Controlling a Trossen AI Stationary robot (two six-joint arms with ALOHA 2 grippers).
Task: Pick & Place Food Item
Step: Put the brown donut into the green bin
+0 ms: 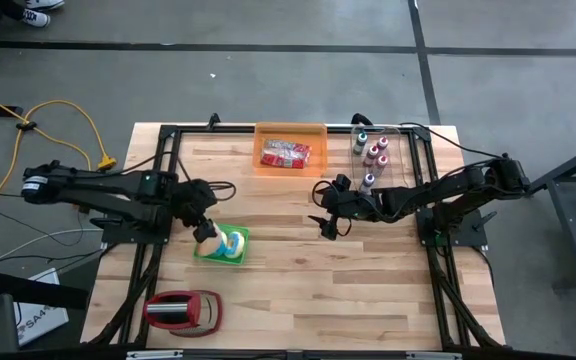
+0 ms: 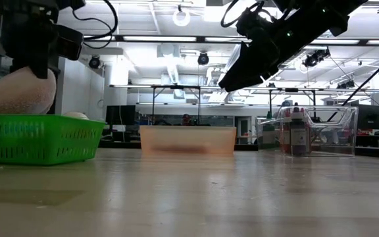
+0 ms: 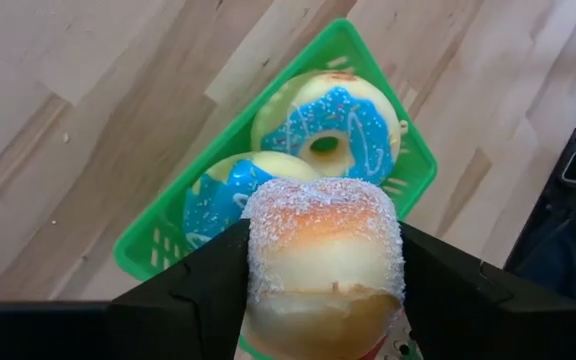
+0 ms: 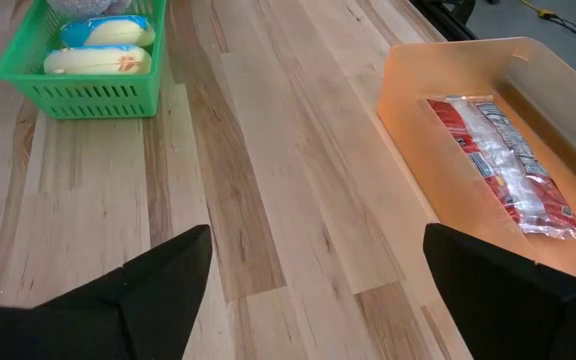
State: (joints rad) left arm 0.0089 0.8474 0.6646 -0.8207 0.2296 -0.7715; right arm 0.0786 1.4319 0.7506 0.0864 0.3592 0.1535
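A sugar-dusted bun (image 3: 323,250) sits between the fingers of my left gripper (image 1: 206,233), which is shut on it over the left end of a green basket (image 3: 148,255). Two blue-iced doughnuts (image 3: 333,125) (image 3: 218,195) lie in the basket. In the low view the bun (image 2: 15,92) shows above the basket's rim (image 2: 38,122), which hides its underside. My right gripper (image 1: 326,222) hangs open over the middle of the table, with nothing between its fingers. My left gripper pinches the bun by two opposite sides (image 3: 258,270), one finger (image 3: 193,295) on each. The fingers slant down at it from the table's left side. The bun hangs over the basket's left end; whether it touches the doughnuts below, I cannot tell.
An orange tray (image 1: 290,128) with a red packet (image 1: 286,153) stands at the far edge. To its right, a clear bin (image 1: 398,135) holds small bottles (image 1: 373,150). A red and silver object (image 1: 181,310) lies near the front left corner. Bare wood (image 1: 368,290) spreads at the front right.
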